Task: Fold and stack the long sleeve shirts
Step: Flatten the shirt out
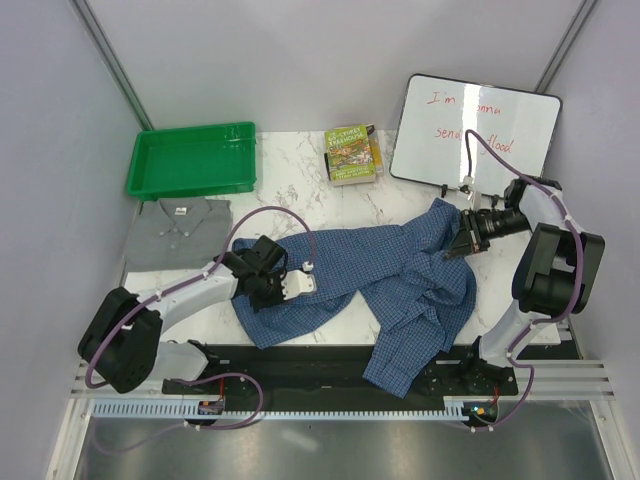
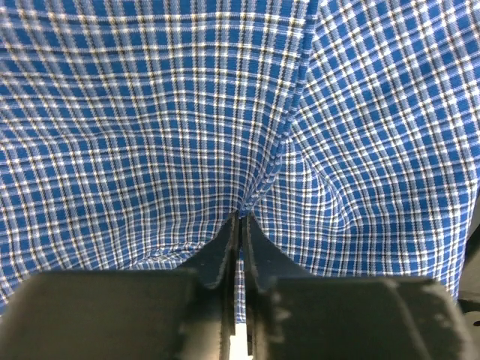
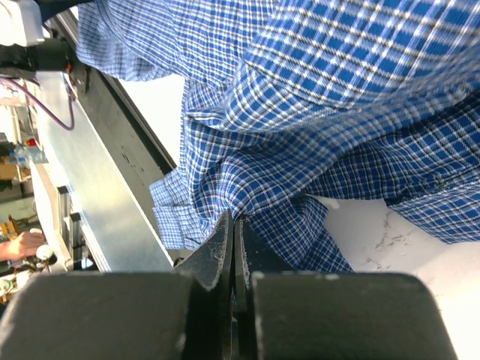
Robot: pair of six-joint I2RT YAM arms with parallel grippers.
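Observation:
The blue check long sleeve shirt point(image 1: 400, 270) lies rumpled across the middle of the marble table, one part hanging over the front edge. My left gripper point(image 1: 285, 288) presses down on its left part. In the left wrist view the left gripper point(image 2: 241, 217) is shut, with a seam fold of the blue cloth point(image 2: 150, 112) pinched between its tips. My right gripper point(image 1: 458, 243) is at the shirt's far right corner. In the right wrist view it point(image 3: 234, 219) is shut on a bunched fold of the cloth point(image 3: 315, 90). The grey long sleeve shirt point(image 1: 180, 230) lies folded at the left.
A green tray point(image 1: 193, 160) stands at the back left, behind the grey shirt. A book point(image 1: 352, 153) lies at the back middle and a whiteboard point(image 1: 475, 130) at the back right. The black rail point(image 1: 300, 360) with the arm bases runs along the front edge.

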